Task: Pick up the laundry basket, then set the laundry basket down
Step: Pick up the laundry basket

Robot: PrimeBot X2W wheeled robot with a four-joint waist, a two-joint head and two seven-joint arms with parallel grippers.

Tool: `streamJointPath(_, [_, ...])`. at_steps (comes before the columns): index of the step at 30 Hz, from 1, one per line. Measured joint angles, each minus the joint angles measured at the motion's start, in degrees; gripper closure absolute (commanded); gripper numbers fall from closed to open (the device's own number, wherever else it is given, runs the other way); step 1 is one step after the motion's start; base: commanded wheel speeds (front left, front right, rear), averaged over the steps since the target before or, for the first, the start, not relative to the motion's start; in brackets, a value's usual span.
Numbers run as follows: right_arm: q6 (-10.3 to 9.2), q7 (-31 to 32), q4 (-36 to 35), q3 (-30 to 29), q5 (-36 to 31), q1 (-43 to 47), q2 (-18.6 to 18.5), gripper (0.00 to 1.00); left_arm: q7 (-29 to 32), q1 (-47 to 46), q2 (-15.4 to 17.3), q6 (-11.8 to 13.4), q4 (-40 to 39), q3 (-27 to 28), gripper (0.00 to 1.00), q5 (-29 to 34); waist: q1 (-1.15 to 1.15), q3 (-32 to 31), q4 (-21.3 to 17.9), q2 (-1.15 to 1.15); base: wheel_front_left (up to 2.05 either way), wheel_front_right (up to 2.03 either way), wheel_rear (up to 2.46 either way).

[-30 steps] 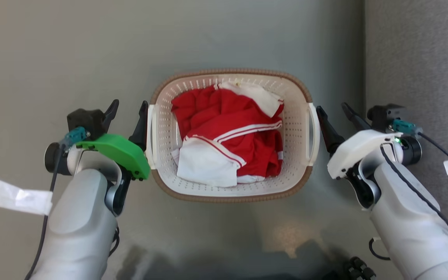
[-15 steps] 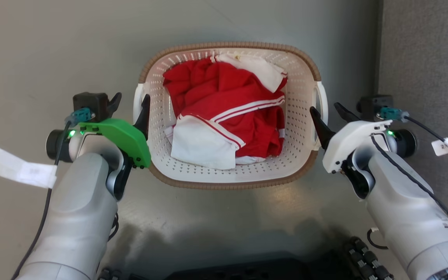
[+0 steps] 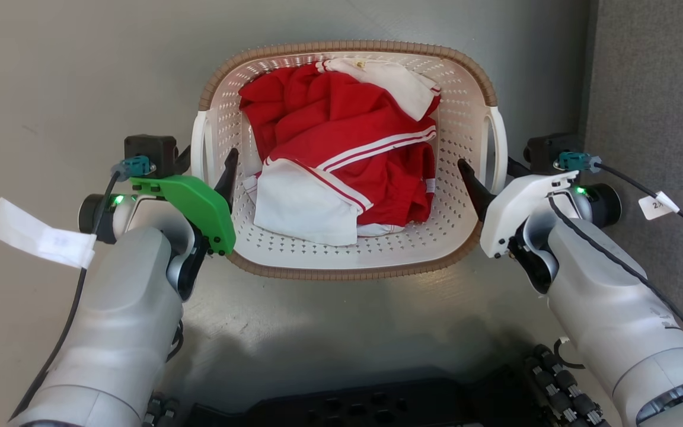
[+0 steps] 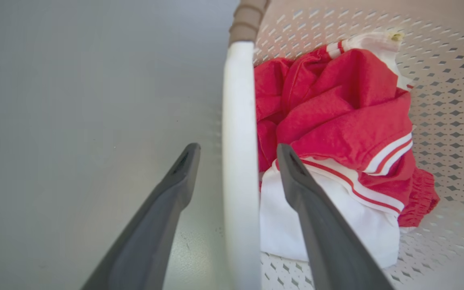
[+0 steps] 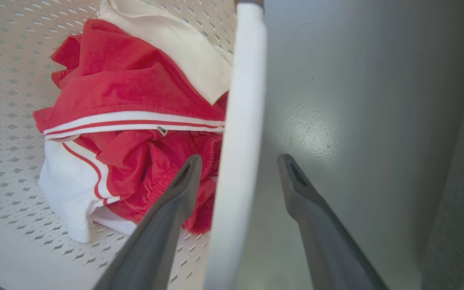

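The laundry basket, cream-white and perforated with a brown woven-look rim, sits on the grey floor between my arms. Red and white clothes fill it. My left gripper is open and straddles the left white handle, with one finger inside the basket and one outside. The left wrist view has that handle running between the fingers of the left gripper without a visible squeeze. My right gripper is open astride the right handle. In the right wrist view that handle runs between the fingers of the right gripper.
A grey carpeted surface borders the floor on the right, close to my right wrist. My dark base lies along the bottom edge. A white paper tag hangs from the left arm's cable.
The head camera has dipped, so the basket looks higher and larger. Both grippers have moved inward from beside the basket to straddle its handles, inner fingers now inside.
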Motion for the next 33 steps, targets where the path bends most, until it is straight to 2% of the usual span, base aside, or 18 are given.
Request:
streamJointPath(1, [0.00, -0.01, 0.21, 0.10, 0.00, -0.23, 0.02, 0.74, 0.07, -0.31, 0.00, 0.00, 0.27, -0.37, 0.51, -0.24, 0.00, 0.06, 0.02, 0.00, 0.00, 0.00, 0.00])
streamJointPath(2, [0.00, -0.08, 0.48, 0.24, 0.00, -0.42, 0.03, 1.00, 0.07, -0.60, 0.00, 0.00, 0.64, -0.60, 0.73, -0.36, 0.00, 0.10, 0.04, 0.00, 0.00, 0.00, 0.00])
streamJointPath(3, [0.00, -0.40, 0.80, 0.40, 0.00, -0.59, 0.03, 1.00, 0.07, -0.84, 0.00, 0.00, 0.97, -0.75, 1.00, -0.59, 0.00, 0.13, 0.06, 0.00, 0.00, 0.00, 0.00])
streamJointPath(21, [0.00, -3.48, 3.91, 2.67, 2.47, -1.98, 0.57, 1.00, -1.01, -1.33, -0.32, 0.03, 3.36, -4.36, 1.00, -5.58, 0.00, -2.17, -0.07, 0.00, 0.00, 0.00, 0.00])
streamJointPath(27, [0.00, -3.59, 4.41, 3.45, 4.38, -1.98, 0.59, 1.00, -1.40, -1.33, -0.32, 0.02, 4.31, -5.64, 1.00, -7.81, 0.00, -4.58, -0.15, 0.00, 0.00, 0.00, 0.00])
streamJointPath(33, [-0.01, -2.33, 4.44, 7.01, 7.81, -1.89, 0.29, 1.00, -0.01, -1.31, -0.05, 0.03, 5.25, -7.72, 1.00, -9.37, 0.00, -8.86, -0.29, 0.00, 0.00, 0.00, 0.00])
